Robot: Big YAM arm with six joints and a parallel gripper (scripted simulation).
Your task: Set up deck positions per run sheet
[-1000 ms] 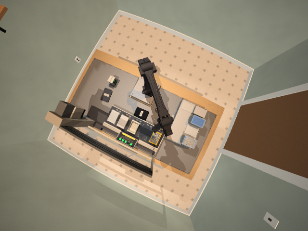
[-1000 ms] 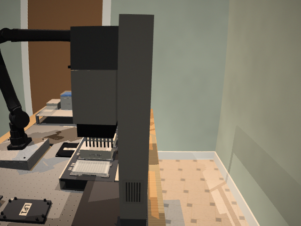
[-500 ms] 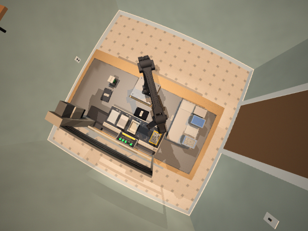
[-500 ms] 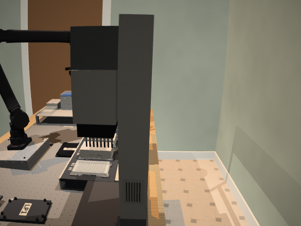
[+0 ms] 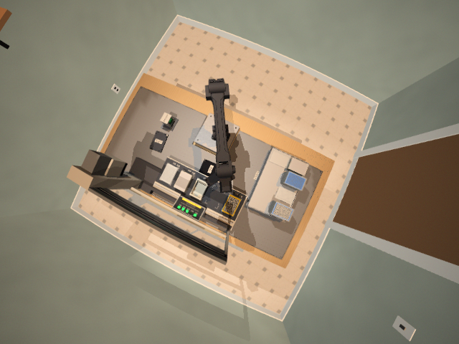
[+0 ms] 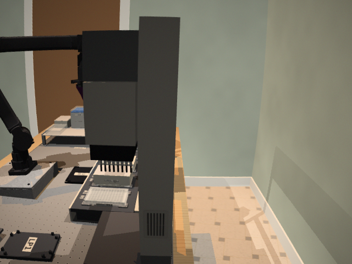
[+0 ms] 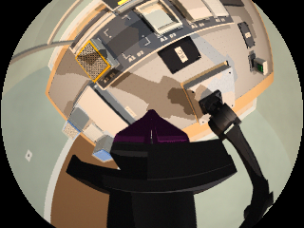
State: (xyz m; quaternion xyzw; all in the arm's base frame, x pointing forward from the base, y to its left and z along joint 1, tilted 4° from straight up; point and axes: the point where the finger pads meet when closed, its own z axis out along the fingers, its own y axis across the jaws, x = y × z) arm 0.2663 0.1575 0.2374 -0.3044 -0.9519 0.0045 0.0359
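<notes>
My gripper (image 5: 224,183) hangs high over the deck, between the empty D2 (image 5: 216,198) and the regrip nest (image 5: 207,168). It is shut and holds nothing; in the wrist view its dark fingers (image 7: 152,132) are closed together. D1 holds a yellow-framed tip rack (image 5: 233,204) with no cover, also in the wrist view (image 7: 94,61). D3 holds an open reservoir (image 5: 198,188). D4 holds a pale block (image 5: 182,180) and D5 a pale plate (image 5: 168,173). In the exterior view the D5 plate (image 6: 106,196) lies nearest and the D4 block (image 6: 113,174) sits under the handler head, which hides the gripper.
The shelf (image 5: 276,185) at the right carries pale covered items, a blue rack (image 5: 295,180) and a speckled tip rack (image 5: 282,211). The handler's gantry (image 6: 157,136) and head (image 6: 109,91) stand over the deck's D4–D5 end. A box with a green button (image 5: 167,119) and the LP1 plate (image 5: 157,143) lie left.
</notes>
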